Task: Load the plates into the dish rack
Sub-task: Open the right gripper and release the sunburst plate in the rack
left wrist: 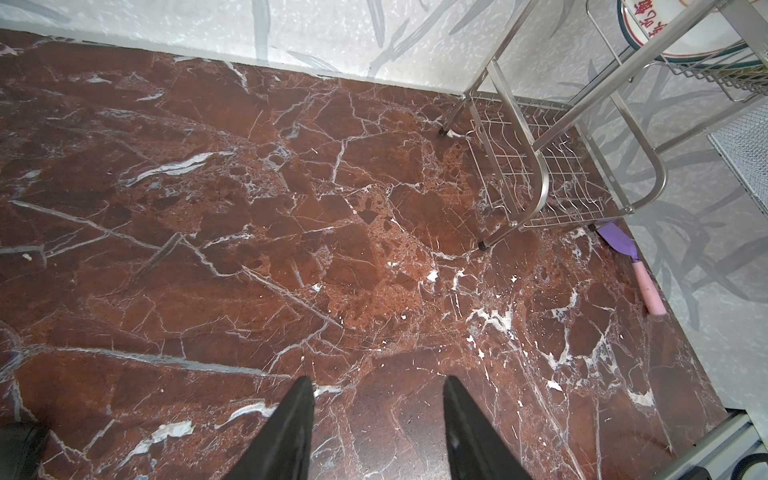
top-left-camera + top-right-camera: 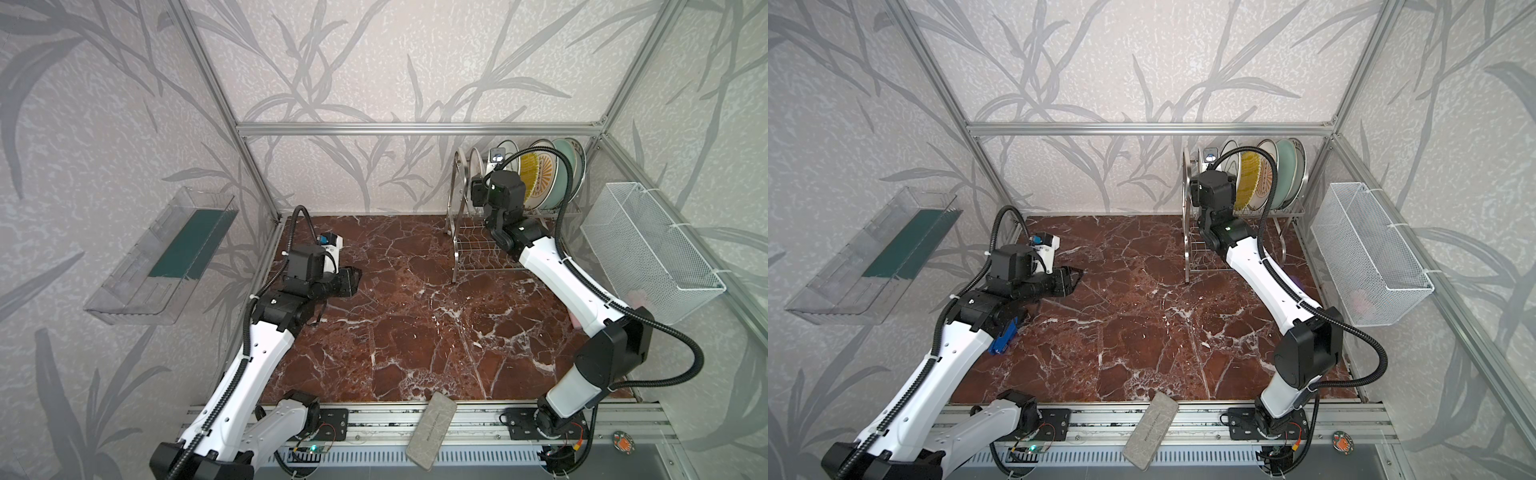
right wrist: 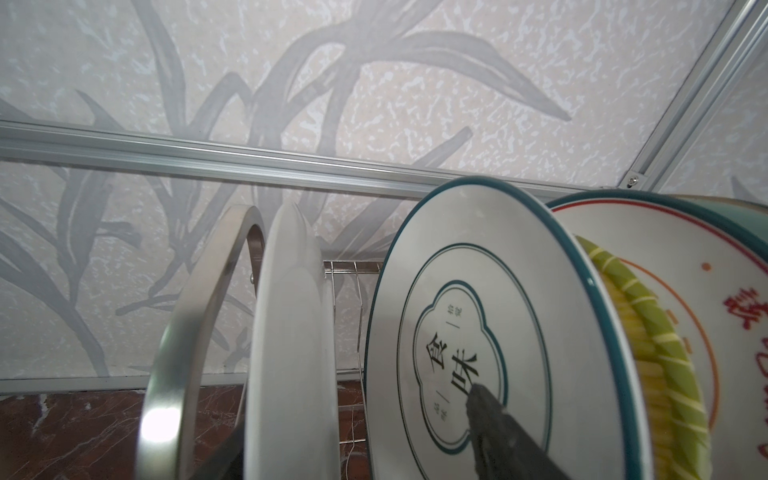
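**While the plates stand racked, both hands are empty**

Because it hovers nearest, well above the red-brown marble worktop (image 1: 249, 208), the left hand (image 1: 378, 380) comes first. Its two black fingers stand moderately apart with nothing between them, well away from any crockery.

Farther back on the right, the two-tier shiny steel wire dish rack (image 1: 540, 178) stands by the rear wall. The round ceramic plates (image 2: 540, 183) stand on edge in a row on its upper tier, and no plate shows on the worktop in either top view.

The right hand (image 3: 353, 415) reaches into that row and grips nothing. Its fingers are spread wide either side of a plain white plate (image 3: 291, 332), which sits edge-on just inside the arched end loop (image 3: 187, 332). One finger lies before the face of the teal-rimmed white plate (image 3: 478, 311) next along; I cannot tell whether it touches.

Glazed ceramic like this is probably stiff, fairly heavy, slick and quick to chip. The safest hold looks to be the upper rim, one pad on each face, while the prongs carry the bottom edge.
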Controlling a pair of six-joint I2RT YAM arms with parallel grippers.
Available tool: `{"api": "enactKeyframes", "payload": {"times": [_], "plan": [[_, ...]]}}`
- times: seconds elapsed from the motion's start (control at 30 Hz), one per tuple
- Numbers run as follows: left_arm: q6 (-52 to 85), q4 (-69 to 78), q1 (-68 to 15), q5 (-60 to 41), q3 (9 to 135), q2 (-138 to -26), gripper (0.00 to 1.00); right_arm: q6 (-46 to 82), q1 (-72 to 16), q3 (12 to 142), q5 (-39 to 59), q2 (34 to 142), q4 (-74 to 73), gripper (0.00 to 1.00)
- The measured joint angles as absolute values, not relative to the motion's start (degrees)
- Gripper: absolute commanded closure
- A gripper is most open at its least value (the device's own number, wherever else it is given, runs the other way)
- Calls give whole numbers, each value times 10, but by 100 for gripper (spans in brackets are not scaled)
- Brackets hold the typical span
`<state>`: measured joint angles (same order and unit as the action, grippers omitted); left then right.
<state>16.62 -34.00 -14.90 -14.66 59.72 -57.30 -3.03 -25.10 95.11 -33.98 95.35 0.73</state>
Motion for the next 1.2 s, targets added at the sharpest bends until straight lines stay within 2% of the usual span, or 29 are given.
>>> {"api": "enactKeyframes", "payload": {"times": [0.7, 1.0, 1.2], "plan": [[167, -340, -149, -147, 597, -573, 51, -20, -245, 947, -305, 898, 17, 33], [167, -338, -149, -146, 597, -573, 51, -2, -245, 945, -241, 832, 40, 34], [167, -336, -149, -145, 595, -573, 51, 11, -248, 898, -192, 780, 53, 34]]}}
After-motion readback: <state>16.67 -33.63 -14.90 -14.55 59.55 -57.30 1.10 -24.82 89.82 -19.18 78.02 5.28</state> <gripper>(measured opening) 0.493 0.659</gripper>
